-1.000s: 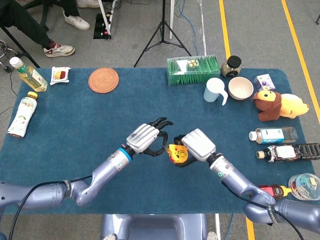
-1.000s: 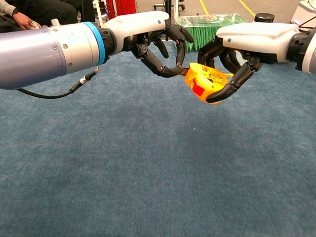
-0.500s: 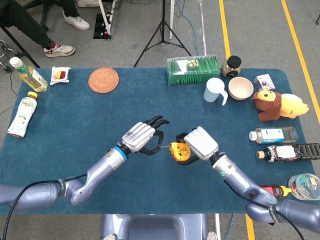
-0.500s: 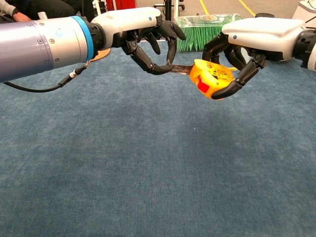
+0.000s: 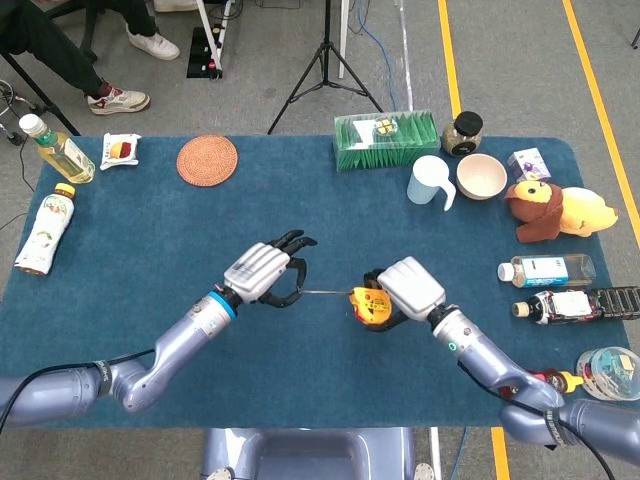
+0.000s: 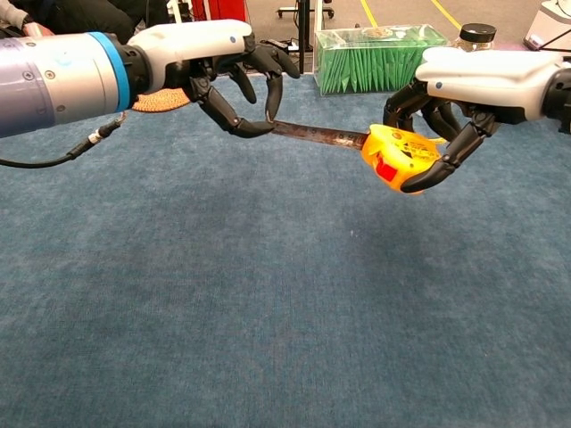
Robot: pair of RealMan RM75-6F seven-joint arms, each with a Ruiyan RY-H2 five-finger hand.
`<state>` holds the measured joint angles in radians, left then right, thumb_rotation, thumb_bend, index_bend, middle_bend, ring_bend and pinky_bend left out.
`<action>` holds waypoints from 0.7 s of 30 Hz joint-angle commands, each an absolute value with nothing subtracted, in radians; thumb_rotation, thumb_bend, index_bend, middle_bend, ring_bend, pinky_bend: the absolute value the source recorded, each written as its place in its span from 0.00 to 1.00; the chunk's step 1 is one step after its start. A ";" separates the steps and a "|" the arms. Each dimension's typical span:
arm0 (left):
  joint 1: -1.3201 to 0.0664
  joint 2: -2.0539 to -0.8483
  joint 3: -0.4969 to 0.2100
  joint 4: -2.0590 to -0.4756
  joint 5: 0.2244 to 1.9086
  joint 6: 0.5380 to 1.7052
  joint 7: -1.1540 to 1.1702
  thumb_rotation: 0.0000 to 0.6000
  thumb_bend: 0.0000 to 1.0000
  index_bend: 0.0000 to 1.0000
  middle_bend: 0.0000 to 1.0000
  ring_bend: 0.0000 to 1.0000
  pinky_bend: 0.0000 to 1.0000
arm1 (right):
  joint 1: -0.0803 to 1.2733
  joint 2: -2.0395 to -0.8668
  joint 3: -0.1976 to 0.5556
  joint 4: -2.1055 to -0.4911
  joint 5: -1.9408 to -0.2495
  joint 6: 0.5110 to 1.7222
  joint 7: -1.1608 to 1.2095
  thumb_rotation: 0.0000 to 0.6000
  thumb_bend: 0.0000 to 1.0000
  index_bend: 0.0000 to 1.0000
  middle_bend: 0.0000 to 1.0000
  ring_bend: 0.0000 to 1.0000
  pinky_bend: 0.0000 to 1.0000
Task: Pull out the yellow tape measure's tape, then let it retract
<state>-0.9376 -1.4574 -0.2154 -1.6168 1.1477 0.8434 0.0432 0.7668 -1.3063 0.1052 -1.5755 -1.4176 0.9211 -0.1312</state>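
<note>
Right hand (image 6: 455, 116) clamped around the yellow tape measure (image 6: 397, 157), held up off the blue table (image 5: 150, 230) near the middle, toward its front edge. Left hand (image 6: 227, 76) pinched on the end of the tape (image 6: 317, 135) (a short dark strip), stretched level between the two hands. Along the table's right edge: a plush toy (image 5: 555, 211) and lying bottles (image 5: 548, 270); by the back edge, a green box (image 5: 388, 140) and a woven coaster (image 5: 207, 160).
</note>
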 commanded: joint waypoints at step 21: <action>-0.800 -1.258 -0.156 -1.707 1.186 0.879 -0.064 1.00 0.36 0.62 0.14 0.01 0.24 | 0.756 -1.255 0.080 -1.560 -1.422 0.891 -0.131 0.59 0.10 0.62 0.67 0.69 0.58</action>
